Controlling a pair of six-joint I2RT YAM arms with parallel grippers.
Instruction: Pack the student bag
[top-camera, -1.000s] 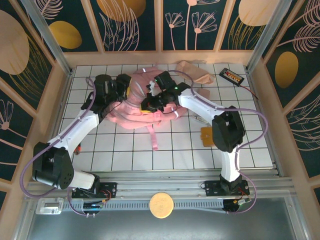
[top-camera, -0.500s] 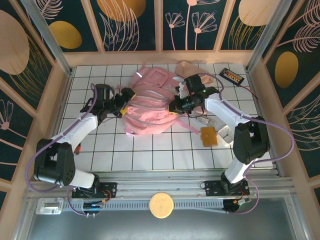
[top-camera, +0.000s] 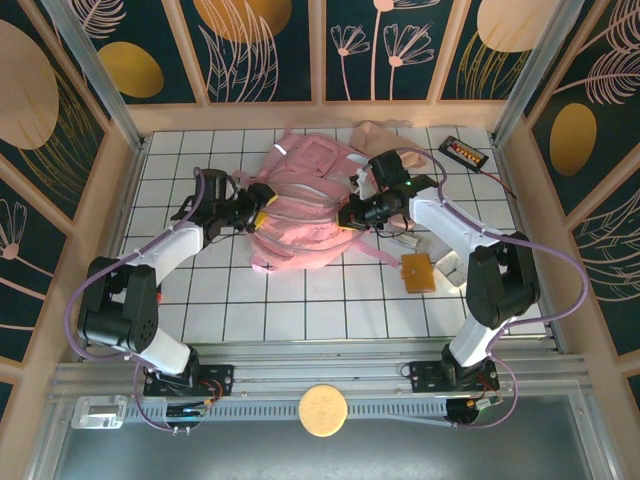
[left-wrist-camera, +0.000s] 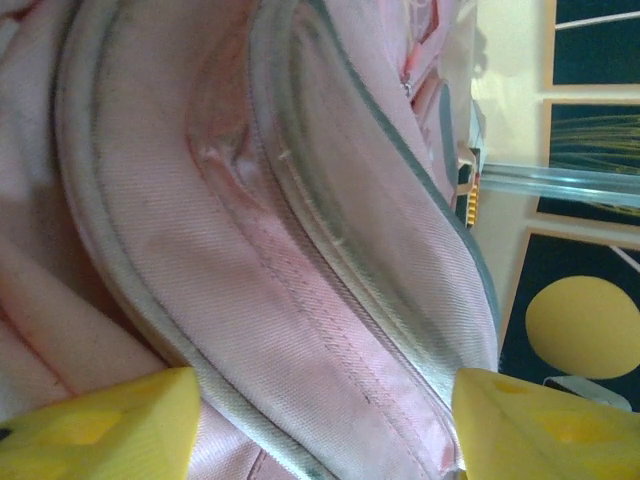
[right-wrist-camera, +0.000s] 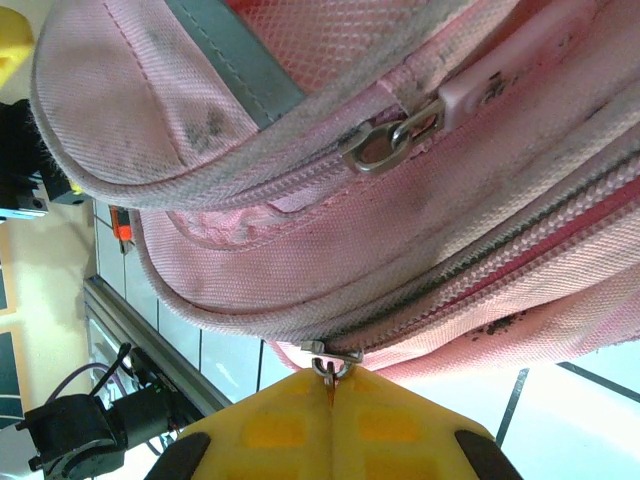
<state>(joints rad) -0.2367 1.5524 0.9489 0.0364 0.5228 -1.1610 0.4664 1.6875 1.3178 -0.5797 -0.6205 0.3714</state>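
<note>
The student bag (top-camera: 305, 205), a large pale-pink backpack, lies on the white tiled table toward the back middle. My left gripper (top-camera: 262, 207) is at the bag's left edge. In the left wrist view its yellow fingers (left-wrist-camera: 100, 430) stand wide apart, open, with a rounded seam of the bag (left-wrist-camera: 300, 250) between them. My right gripper (top-camera: 347, 217) is at the bag's right side. Its jaws (right-wrist-camera: 330, 385) are shut on a small metal zipper pull (right-wrist-camera: 330, 362) of the bag's main zip (right-wrist-camera: 480, 270).
A tan flat pad (top-camera: 418, 271) and a small silver item (top-camera: 447, 265) lie right of the bag. A beige cloth (top-camera: 385, 140) and a black device with a cable (top-camera: 463, 152) sit at the back right. Wooden walls enclose the table.
The bag has been dragged right. My left gripper drew off to the left, then came right again to the bag's edge and widened. The right gripper stayed shut.
</note>
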